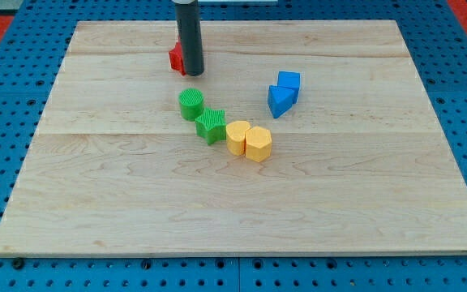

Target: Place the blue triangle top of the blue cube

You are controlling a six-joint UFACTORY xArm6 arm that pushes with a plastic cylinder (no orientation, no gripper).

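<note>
Though apart from my tip [193, 74], blue triangle [278, 102]

Wooden board [120, 203] under blue, green, yellow, red blocks

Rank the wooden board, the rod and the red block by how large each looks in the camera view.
1. Wooden board, by far the largest.
2. Rod, though cut off at the view's top.
3. Red block, partly hidden behind the rod.

Blue triangle [278, 100], blue cube [289, 83]; red block [177, 57], shape unclear.
</note>
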